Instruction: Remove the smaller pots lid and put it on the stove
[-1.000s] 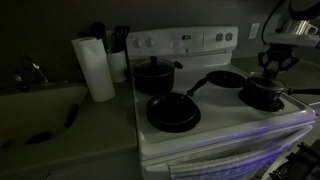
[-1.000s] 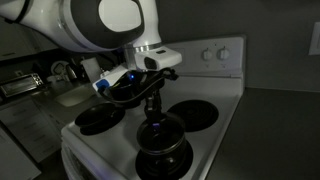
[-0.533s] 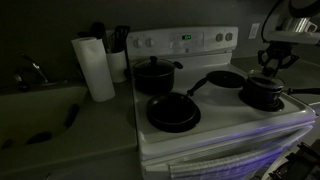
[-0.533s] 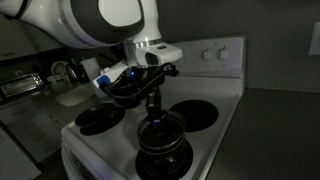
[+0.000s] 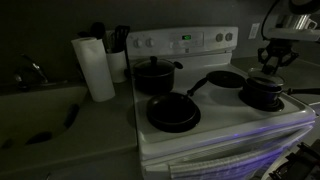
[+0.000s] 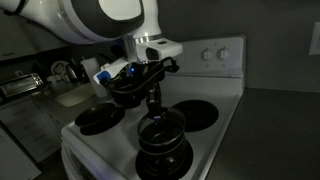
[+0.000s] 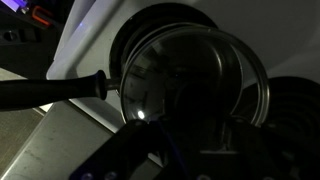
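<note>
Over the white stove (image 5: 222, 125), the arm (image 6: 100, 18) was slowly rising above the smaller pot (image 5: 265, 97) on a front corner burner, its long handle (image 7: 50, 92) sticking out sideways. The lid (image 7: 185, 85), w/ pale metal rim, lay over the pot's mouth; just raised. The gripper (image 5: 269, 70) hung right over the lid's middle; fingers pinched on its knob. Risk, imo: an off-centre pinch tips the lid, which slips and clatters off the nearby stove edge. Also little bare top btwn the pans (image 5: 172, 112) for set-down.
</note>
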